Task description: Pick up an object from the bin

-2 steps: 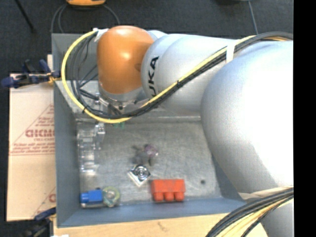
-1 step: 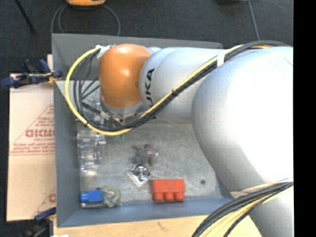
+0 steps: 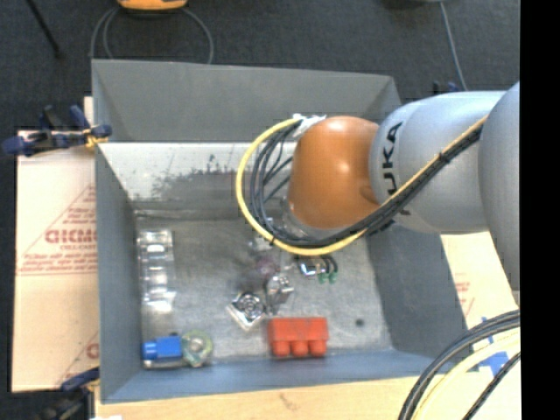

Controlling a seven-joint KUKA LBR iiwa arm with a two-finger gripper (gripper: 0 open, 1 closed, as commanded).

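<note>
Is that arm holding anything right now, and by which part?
It cannot be told: the tool hangs low over a small silvery piece beside a red block, mid-floor in the bin.

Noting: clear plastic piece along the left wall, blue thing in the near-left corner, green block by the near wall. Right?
One slip: the block by the near wall is red, not green, as the camera view shows. The clear plastic piece and blue thing lie as stated.
</note>
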